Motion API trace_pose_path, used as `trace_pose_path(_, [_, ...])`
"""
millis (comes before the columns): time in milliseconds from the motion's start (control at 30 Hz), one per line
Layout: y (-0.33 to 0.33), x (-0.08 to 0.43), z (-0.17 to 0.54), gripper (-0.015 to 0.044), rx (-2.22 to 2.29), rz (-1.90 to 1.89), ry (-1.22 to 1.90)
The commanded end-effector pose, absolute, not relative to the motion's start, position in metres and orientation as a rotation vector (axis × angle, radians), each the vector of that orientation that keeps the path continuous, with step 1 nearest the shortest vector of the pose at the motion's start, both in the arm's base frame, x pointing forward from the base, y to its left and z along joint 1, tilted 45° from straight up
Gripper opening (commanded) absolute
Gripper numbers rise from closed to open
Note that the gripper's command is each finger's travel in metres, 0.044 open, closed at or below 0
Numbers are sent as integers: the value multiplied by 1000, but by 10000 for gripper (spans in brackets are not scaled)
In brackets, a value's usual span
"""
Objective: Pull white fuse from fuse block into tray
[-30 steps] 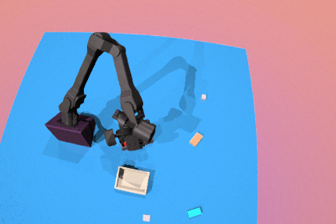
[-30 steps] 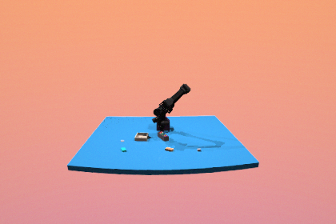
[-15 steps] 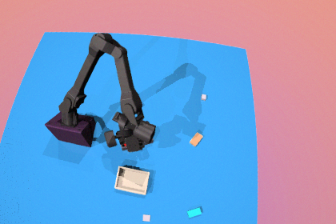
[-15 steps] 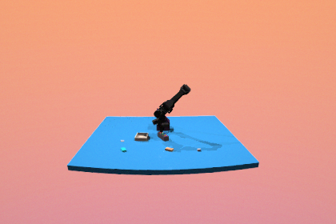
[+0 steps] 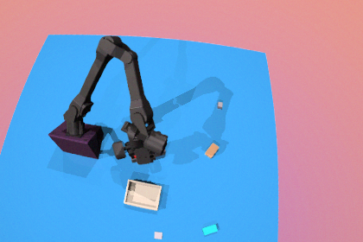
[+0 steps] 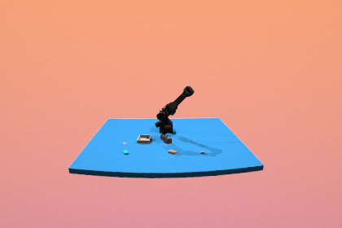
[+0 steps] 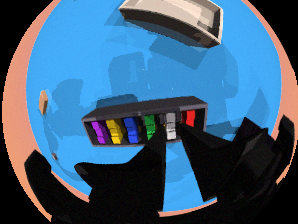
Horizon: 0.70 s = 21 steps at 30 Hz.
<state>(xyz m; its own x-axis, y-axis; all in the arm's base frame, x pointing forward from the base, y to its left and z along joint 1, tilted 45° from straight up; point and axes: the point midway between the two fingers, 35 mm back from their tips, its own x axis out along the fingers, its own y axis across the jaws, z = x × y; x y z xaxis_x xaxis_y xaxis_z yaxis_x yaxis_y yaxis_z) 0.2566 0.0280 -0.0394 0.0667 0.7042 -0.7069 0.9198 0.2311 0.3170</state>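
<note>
The fuse block [image 7: 145, 107] [image 6: 168, 140] stands on the table with purple, yellow, blue, green, white and red fuses in a row. The white fuse [image 7: 171, 133] sits in its slot between the green fuse [image 7: 150, 131] and the red fuse [image 7: 189, 119]. My gripper [image 7: 170, 128] is slightly open and empty, pointing down at the block, with one fingertip seen on each side of the white fuse. How high the tips are above it is hard to tell. In the top view the arm hides most of the block. The beige tray [image 5: 143, 206] [image 6: 143, 142] [image 7: 170, 31] is empty.
An orange block [image 5: 212, 150] [image 6: 173, 151] [image 7: 43, 102], a cyan block [image 5: 210, 229] [image 6: 125, 152], a small white block [image 5: 158, 235] and a small greyish block [image 5: 220, 105] lie apart on the blue table. The purple arm base [image 5: 82, 144] stands at the left.
</note>
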Motion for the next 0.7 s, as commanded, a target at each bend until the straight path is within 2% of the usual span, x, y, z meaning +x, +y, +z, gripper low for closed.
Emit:
trace_pose_path(0, [30,256,-41,74,1534,-334,1690])
trace_pose_path(467, [35,257,-46,74,1534,-334,1691])
trace_pose_path(667, [34,257,-45,34,1527,-332,1689])
